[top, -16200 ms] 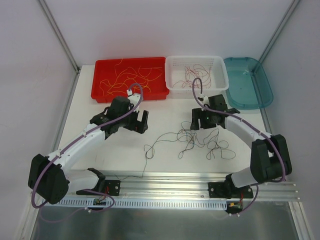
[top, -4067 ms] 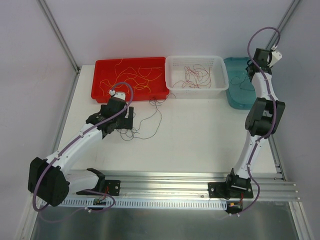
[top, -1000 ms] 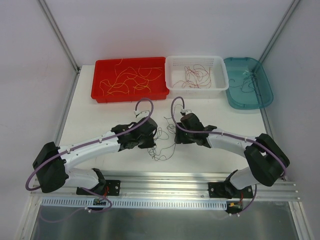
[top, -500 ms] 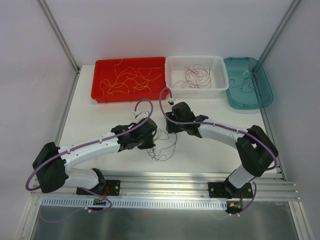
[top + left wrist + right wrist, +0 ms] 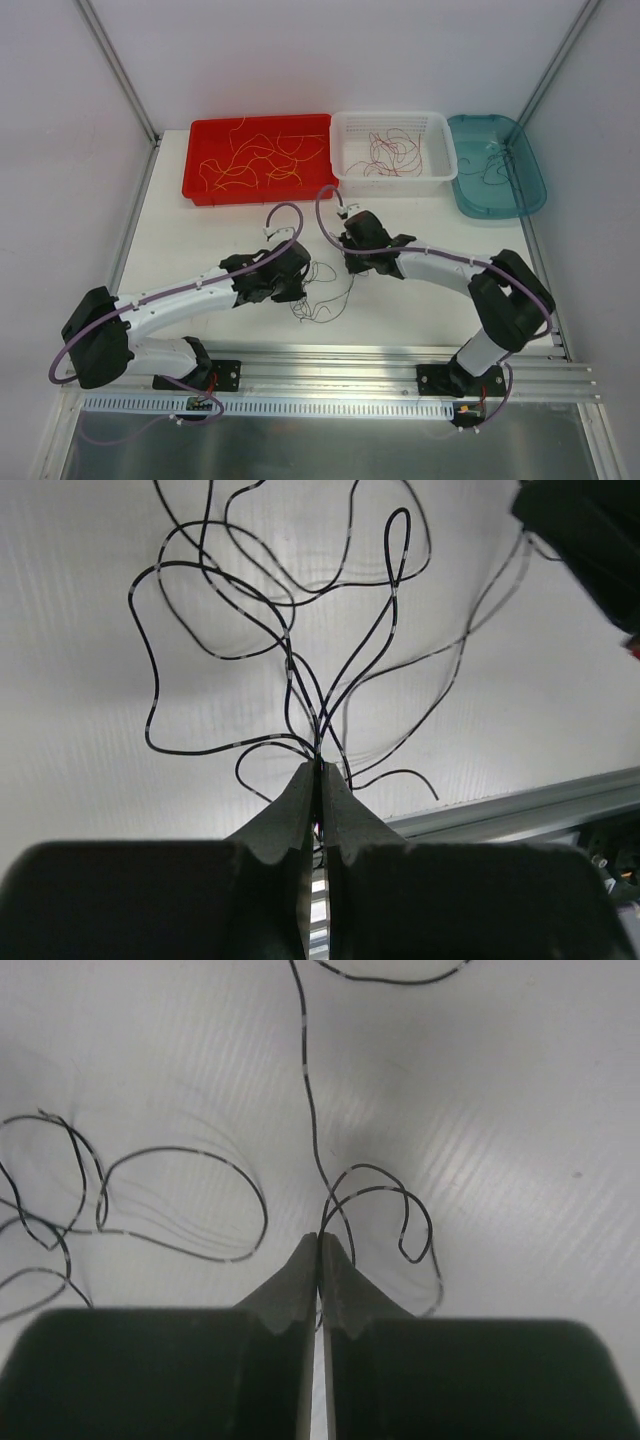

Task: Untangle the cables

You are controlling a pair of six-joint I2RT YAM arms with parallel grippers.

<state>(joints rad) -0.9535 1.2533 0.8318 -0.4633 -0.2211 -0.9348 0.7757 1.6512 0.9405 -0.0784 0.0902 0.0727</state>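
Note:
A loose tangle of thin black cables (image 5: 325, 292) lies on the white table between my two grippers. My left gripper (image 5: 298, 288) sits at the tangle's left edge. In the left wrist view its jaws are shut on a bundle of black cable strands (image 5: 300, 670) that fan out ahead of the left gripper (image 5: 319, 764). My right gripper (image 5: 350, 264) is at the tangle's upper right. In the right wrist view the right gripper (image 5: 320, 1237) is shut on one black cable (image 5: 382, 1192), which loops just past the tips.
Along the back stand a red bin (image 5: 192, 160) with yellow-orange wires, a white basket (image 5: 395, 186) with dark red wires and a teal tray (image 5: 532, 180) with black wires. An aluminium rail (image 5: 400, 360) runs along the near edge.
My right gripper moved left to the tangle and closed on a black strand. The left gripper moved down and towards the near edge and closed on its bundle.

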